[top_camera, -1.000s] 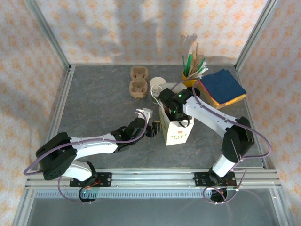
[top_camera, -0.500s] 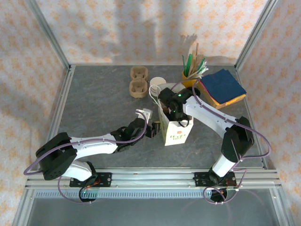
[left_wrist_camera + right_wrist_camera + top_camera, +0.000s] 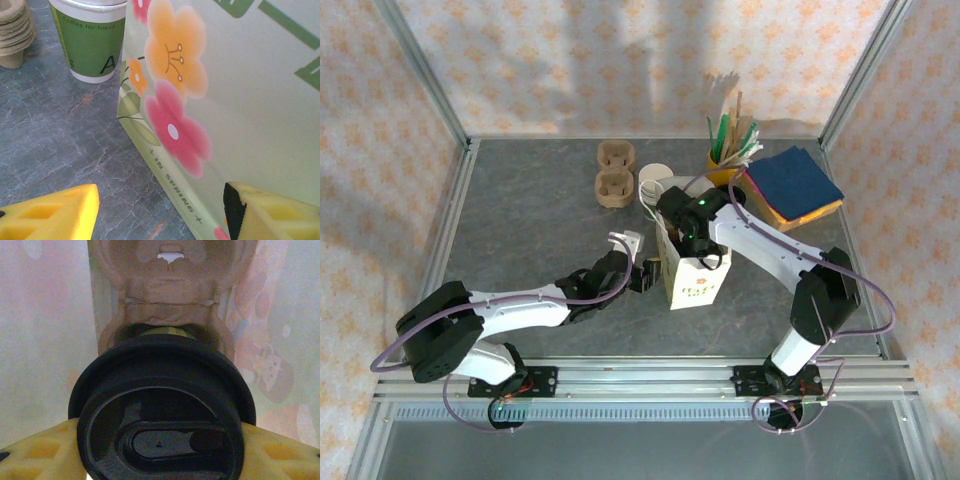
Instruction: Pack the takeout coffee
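The takeout coffee shows its black round lid in the right wrist view, down inside the flowered paper bag. My right gripper is shut on it, a yellow finger pressed to each side of the lid. A brown pulp carrier sits in the bag just beyond the cup. From above, the right gripper reaches into the bag's mouth. My left gripper is open at the bag's lower corner, one finger against the bag face and the other apart over the table.
A lidless white-and-green cup stands behind the bag, also seen from above. Stacked pulp carriers sit at the back. A yellow holder of stirrers and a pile of napkins stand at the back right.
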